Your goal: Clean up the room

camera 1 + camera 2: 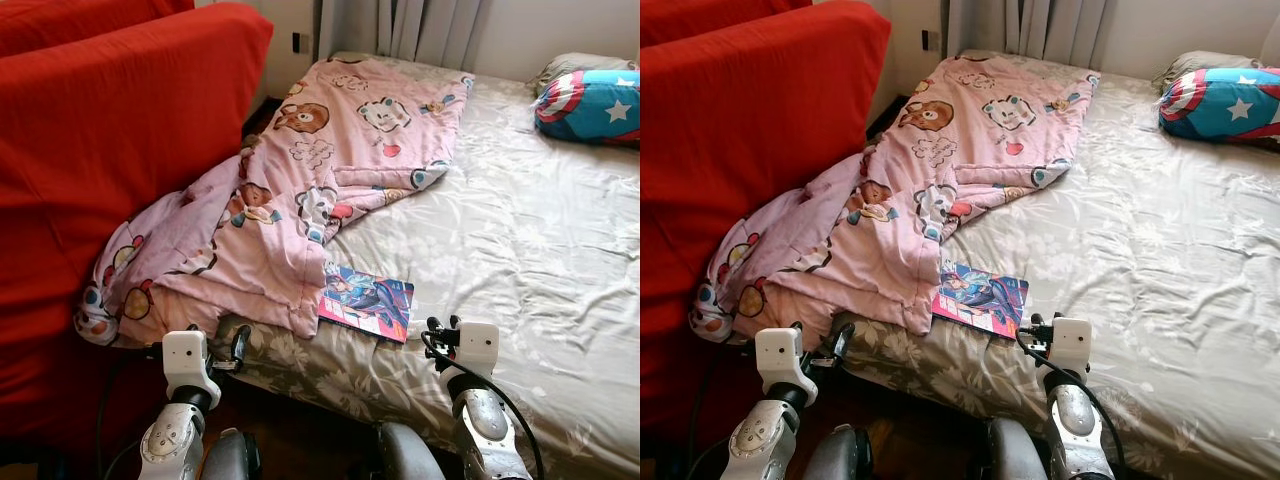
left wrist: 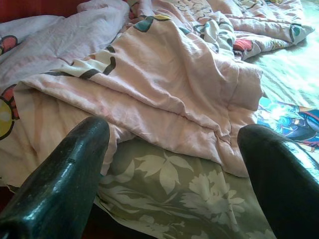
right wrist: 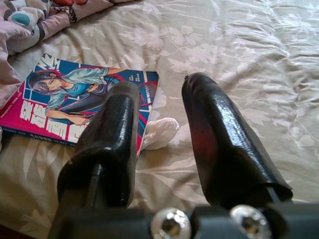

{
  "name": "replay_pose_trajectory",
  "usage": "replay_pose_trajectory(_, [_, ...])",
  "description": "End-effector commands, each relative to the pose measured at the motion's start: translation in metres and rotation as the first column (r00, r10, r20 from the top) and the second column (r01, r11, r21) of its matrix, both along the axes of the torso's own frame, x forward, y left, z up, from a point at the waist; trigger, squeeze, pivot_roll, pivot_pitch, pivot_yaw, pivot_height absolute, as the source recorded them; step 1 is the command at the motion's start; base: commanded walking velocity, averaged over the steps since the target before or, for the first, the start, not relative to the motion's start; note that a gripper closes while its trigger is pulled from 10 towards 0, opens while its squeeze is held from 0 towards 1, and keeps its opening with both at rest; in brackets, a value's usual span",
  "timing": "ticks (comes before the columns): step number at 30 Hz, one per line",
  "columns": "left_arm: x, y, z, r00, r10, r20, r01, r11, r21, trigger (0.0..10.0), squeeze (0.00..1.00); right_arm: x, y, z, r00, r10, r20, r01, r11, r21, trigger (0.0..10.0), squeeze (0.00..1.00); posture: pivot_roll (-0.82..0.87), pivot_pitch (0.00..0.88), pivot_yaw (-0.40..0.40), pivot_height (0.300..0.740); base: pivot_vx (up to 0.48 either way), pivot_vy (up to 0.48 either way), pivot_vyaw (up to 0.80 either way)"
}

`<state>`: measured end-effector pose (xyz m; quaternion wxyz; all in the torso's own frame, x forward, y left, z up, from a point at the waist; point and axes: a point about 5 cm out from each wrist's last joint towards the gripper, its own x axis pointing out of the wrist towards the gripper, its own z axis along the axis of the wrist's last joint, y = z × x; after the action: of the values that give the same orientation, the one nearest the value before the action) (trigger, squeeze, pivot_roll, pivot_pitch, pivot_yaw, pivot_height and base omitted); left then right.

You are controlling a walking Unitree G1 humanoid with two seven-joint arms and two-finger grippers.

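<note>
A colourful comic book [image 1: 367,301] lies on the bed's near edge, partly tucked under the corner of a pink cartoon-print blanket [image 1: 300,190]. The blanket is rumpled across the bed's left side and hangs off it. A small crumpled white tissue [image 3: 159,132] rests against the book's [image 3: 75,102] right edge. My right gripper [image 3: 159,87] hovers open just short of the tissue, nothing between its fingers. My left gripper [image 2: 172,149] is open at the bed's edge, facing the blanket's folded hem [image 2: 164,99], apart from it.
The bed [image 1: 540,250] has a grey floral sheet. A blue star-print pillow [image 1: 590,105] lies at its far right. A big red sofa [image 1: 110,150] stands close on the left, touching the hanging blanket. Curtains [image 1: 410,25] hang behind the bed.
</note>
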<state>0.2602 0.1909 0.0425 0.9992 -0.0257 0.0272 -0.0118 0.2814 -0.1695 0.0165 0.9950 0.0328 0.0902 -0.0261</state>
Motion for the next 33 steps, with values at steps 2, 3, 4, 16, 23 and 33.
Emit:
replay_pose_trajectory(2, [-0.0012, -0.0006, -0.0002, 1.0, -0.004, -0.009, 0.003, 1.0, -0.004, 10.0, 0.0, -0.0013, -0.0012, -0.0031, 1.0, 0.002, -0.012, -0.002, 1.0, 0.001, 10.0, 0.0, -0.07, 0.159, -0.047, 0.604, 0.0, 0.0, 0.0])
replay_pose_trajectory(3, [-0.0011, -0.0006, -0.0001, 1.0, -0.004, -0.009, 0.004, 1.0, -0.005, 10.0, 0.0, -0.0012, -0.0011, -0.0032, 1.0, 0.002, -0.013, -0.002, 1.0, 0.002, 10.0, 0.0, -0.07, 0.159, -0.047, 0.604, 0.0, 0.0, 0.0])
replay_pose_trajectory(4, [-0.0011, -0.0006, -0.0001, 1.0, -0.004, -0.009, 0.004, 1.0, -0.005, 10.0, 0.0, -0.0012, -0.0011, -0.0032, 1.0, 0.002, -0.013, -0.002, 1.0, 0.002, 10.0, 0.0, -0.07, 0.159, -0.047, 0.604, 0.0, 0.0, 0.0])
replay_pose_trajectory(16, [-0.001, -0.0018, 0.0001, 1.0, -0.015, -0.011, 0.015, 1.0, -0.012, 10.0, 0.0, -0.0006, 0.0031, -0.0056, 0.999, 0.022, -0.027, -0.021, 1.0, 0.011, 10.0, 0.0, -0.06, 0.161, -0.043, 0.604, 0.0, 0.0, 0.0])
replay_pose_trajectory(23, [-0.0001, -0.0043, 0.0013, 1.0, -0.028, -0.007, 0.028, 0.999, -0.017, 10.0, 0.0, -0.0007, 0.0041, -0.0061, 0.999, 0.028, -0.029, -0.028, 0.999, 0.019, 10.0, 0.0, -0.06, 0.162, -0.041, 0.604, 0.148, 0.0, 0.0])
replay_pose_trajectory(33, [0.0005, -0.0059, 0.0024, 0.999, -0.037, -0.003, 0.037, 0.999, -0.023, 10.0, 0.0, 0.0001, 0.0059, -0.0071, 0.998, 0.042, -0.038, -0.04, 0.999, 0.034, 10.0, 0.0, -0.06, 0.167, -0.041, 0.604, 0.316, 0.0, 0.0])
